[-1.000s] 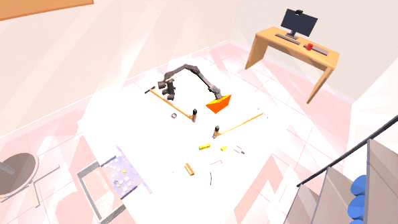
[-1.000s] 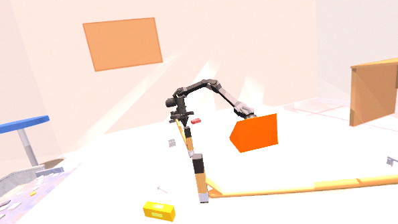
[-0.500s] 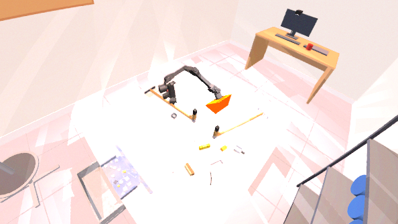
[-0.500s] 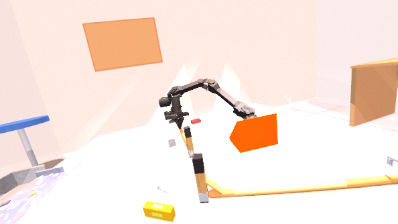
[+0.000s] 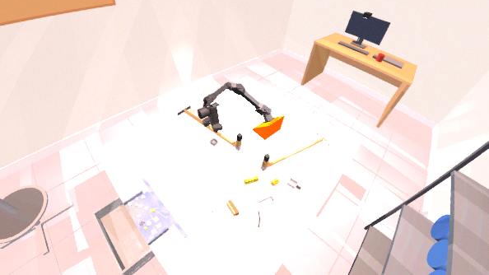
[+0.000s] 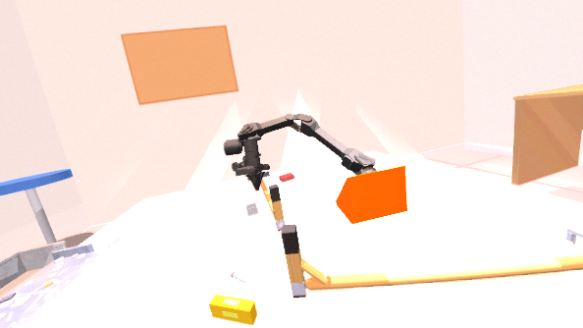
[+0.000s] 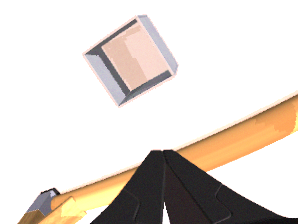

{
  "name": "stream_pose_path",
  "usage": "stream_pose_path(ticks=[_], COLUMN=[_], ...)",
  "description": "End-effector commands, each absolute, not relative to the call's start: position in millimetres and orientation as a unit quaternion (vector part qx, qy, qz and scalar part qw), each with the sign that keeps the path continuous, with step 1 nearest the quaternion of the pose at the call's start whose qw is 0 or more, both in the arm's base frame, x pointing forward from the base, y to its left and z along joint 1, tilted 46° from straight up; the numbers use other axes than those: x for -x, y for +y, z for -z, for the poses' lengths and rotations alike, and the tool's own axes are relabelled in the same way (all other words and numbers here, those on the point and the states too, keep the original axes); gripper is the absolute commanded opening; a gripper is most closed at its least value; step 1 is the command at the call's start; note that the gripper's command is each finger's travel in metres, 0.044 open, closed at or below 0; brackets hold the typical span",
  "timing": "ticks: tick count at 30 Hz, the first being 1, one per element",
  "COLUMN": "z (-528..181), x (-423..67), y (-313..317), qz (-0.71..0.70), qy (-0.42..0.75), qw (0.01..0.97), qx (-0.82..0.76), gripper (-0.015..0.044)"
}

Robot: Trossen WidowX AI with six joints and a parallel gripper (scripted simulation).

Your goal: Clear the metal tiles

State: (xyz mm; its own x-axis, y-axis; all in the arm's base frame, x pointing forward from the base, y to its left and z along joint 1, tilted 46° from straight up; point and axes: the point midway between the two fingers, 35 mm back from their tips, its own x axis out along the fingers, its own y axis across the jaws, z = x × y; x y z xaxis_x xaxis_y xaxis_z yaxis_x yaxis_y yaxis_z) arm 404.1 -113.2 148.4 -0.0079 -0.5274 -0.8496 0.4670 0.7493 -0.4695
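My gripper (image 5: pixel 216 128) (image 6: pixel 256 182) (image 7: pixel 162 153) is shut with nothing between the fingers. It points down just over a long wooden scraper (image 5: pixel 222 134) (image 6: pixel 276 205) (image 7: pixel 233 143) with a black grip, which lies flat on the white table. A second long scraper (image 5: pixel 294 152) (image 6: pixel 442 276) lies to the right. The steel bench plate (image 5: pixel 165 227) (image 6: pixel 29 287) is far off at the lower left, with several small metal tiles (image 5: pixel 152 211) on it. The catch box (image 5: pixel 108 232) (image 6: pixel 20 259) stands at its end.
A small grey open box (image 5: pixel 213 142) (image 6: pixel 252 209) (image 7: pixel 133 59) lies beside the near scraper. The arm's orange base wedge (image 5: pixel 269 127) (image 6: pixel 375 193), a red block (image 6: pixel 287 177), yellow blocks (image 5: pixel 251 180) (image 6: pixel 233 308) and a wooden block (image 5: pixel 232 207) are on the table.
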Motion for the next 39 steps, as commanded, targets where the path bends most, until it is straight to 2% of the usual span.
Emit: stream_pose_path(ticks=[1, 39], z=[-141.2, -65.0], x=[-410.0, -421.9], y=[-96.1, 58.9], qz=[0.337, 0.204], qy=[0.623, 0.664], qw=[0.704, 0.689], qx=[0.046, 0.209], gripper=[0.0, 0.0])
